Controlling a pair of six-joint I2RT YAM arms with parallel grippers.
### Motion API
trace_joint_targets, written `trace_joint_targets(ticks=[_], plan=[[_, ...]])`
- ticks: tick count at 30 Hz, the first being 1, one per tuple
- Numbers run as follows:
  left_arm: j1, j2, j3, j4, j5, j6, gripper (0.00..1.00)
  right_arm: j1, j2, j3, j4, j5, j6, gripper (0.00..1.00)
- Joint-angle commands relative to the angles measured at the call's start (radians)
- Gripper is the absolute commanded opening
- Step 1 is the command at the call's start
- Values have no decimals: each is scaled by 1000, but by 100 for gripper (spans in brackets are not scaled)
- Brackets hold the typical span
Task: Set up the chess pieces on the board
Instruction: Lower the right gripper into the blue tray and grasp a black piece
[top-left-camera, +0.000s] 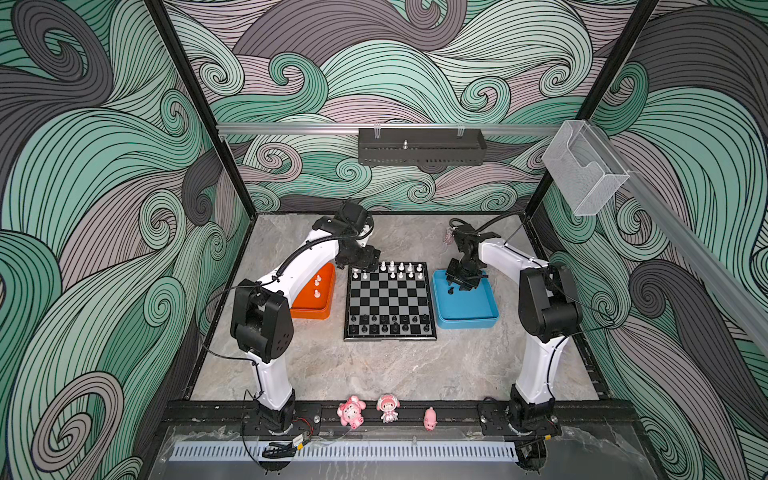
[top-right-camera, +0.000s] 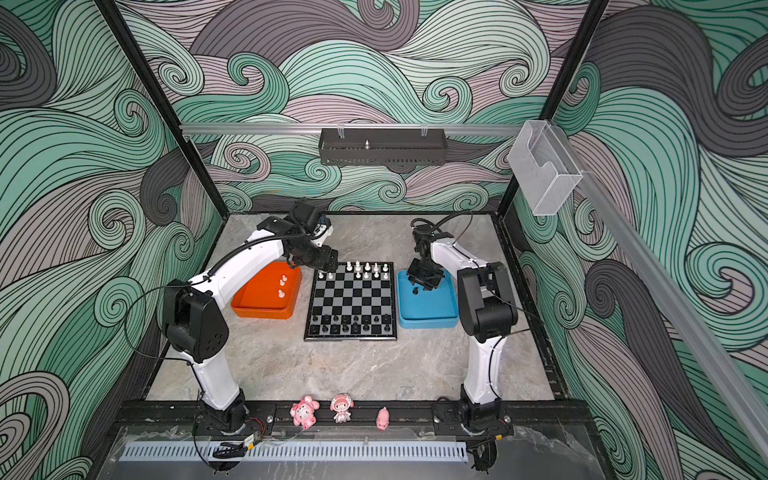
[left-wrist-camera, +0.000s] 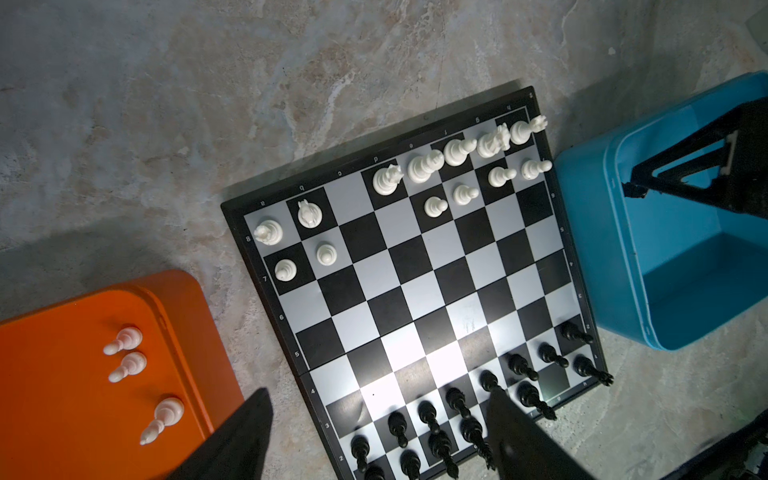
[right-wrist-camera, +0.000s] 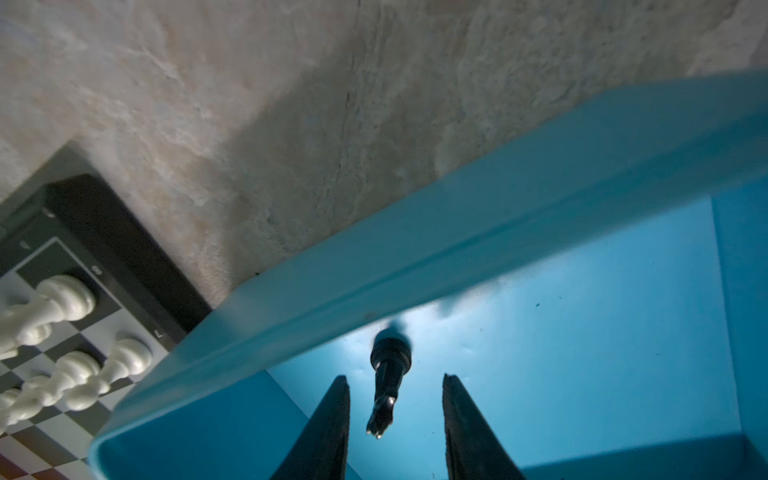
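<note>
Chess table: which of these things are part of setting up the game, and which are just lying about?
In the job: board; white pieces; black pieces; orange tray; blue tray.
Just lying about: pink figurines; clear box; black shelf.

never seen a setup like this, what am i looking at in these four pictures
It is a robot with two white arms, each ending in a two-fingered gripper. Two pictures look down on the whole table; the other two come from cameras on the wrists. On the table: a chessboard with white pieces at its far end and black ones at its near end, an orange tray holding three white pieces, a blue tray holding one black piece. The left gripper hangs open and empty over the board. The right gripper is down in the blue tray, fingers either side of that black piece, not gripping it yet.
</note>
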Motion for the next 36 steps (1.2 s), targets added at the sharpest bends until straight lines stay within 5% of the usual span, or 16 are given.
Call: trace_joint_targets(ticks=[1,36], plan=[[-3,-1,-2,-4,19,9,83,10,10,16,-21,9,17,37],[-1,5,-11,3,10,7,83,37,20,70,-81,52,-52,0]])
